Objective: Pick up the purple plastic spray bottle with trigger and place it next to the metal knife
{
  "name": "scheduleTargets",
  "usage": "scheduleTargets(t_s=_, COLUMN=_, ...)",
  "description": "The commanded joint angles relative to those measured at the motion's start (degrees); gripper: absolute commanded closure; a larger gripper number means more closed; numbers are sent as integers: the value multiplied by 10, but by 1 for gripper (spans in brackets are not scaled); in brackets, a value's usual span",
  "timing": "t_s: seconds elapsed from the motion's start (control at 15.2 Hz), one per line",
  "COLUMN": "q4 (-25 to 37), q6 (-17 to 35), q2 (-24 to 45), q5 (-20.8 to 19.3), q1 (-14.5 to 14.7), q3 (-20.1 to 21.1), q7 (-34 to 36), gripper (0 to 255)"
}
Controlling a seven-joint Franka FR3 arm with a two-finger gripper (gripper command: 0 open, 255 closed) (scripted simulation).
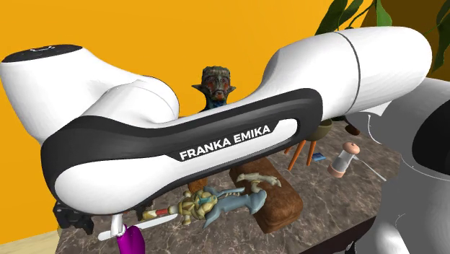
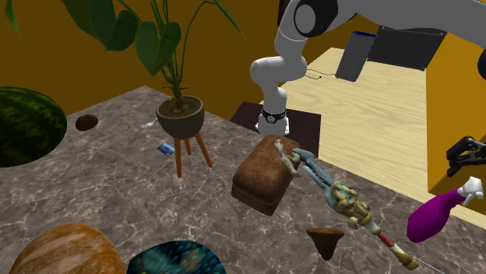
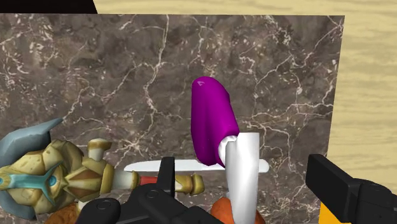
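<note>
Right: ornate toy weapon lies off to one side of the claw (image 3: 242, 168), a separate plain knife crossing at the neck of the purple spray bottle (image 3: 213, 121). Fingers (image 3: 167, 177) apart, straddling the white trigger head (image 3: 245, 184) with no contact. Long axis runs straight away from the claw, purple body farthest out.

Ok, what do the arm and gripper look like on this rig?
The arm is glossy white with rounded shells and a black band bearing white FRANKA EMIKA lettering. The gripper is all black, with two blocky fingers.
</note>
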Motion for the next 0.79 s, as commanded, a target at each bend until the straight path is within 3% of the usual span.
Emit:
scheduleTargets(t_s=0.0, q4=0, q6=0, q2=0, q5=0, q1=0, q3=0, q7=0, gripper=0)
scheduleTargets(t_s=0.26, q4=71, q6=-72, q2=-2, q5=2, q1=6, q3=2, q7=-4, gripper=0)
scheduleTargets(t_s=0.73, q4=71, q6=-72, q2=-2, q5=2, q1=6, q3=2, q7=-4, gripper=0)
